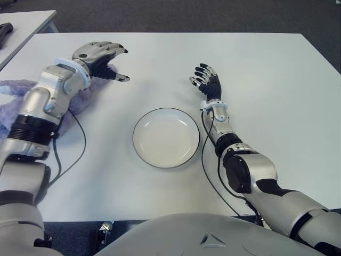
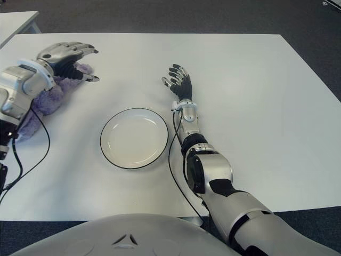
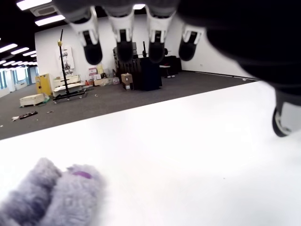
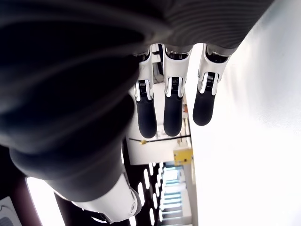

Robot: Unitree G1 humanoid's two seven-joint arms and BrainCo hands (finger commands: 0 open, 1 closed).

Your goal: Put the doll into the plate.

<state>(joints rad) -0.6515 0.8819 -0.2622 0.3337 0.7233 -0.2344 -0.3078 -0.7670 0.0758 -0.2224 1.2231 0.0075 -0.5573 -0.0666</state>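
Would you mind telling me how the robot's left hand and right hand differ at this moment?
The left hand hovers over the purple doll at the table's left side with fingers spread and arched downward, while the right hand shows beside the white plate, to its right, away from the doll, fingers relaxed. The left forearm hides much of the doll; the right arm covers nothing. Both hands are open and hold nothing, and the plate holds nothing.

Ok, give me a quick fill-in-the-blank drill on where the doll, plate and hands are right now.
1. The plate holds ____.
2. The purple doll lies on the table on the robot's ____ side.
3. The ____ hand hovers open over the doll.
4. The right hand, beside the plate, holds ____.

Missing words: nothing; left; left; nothing.
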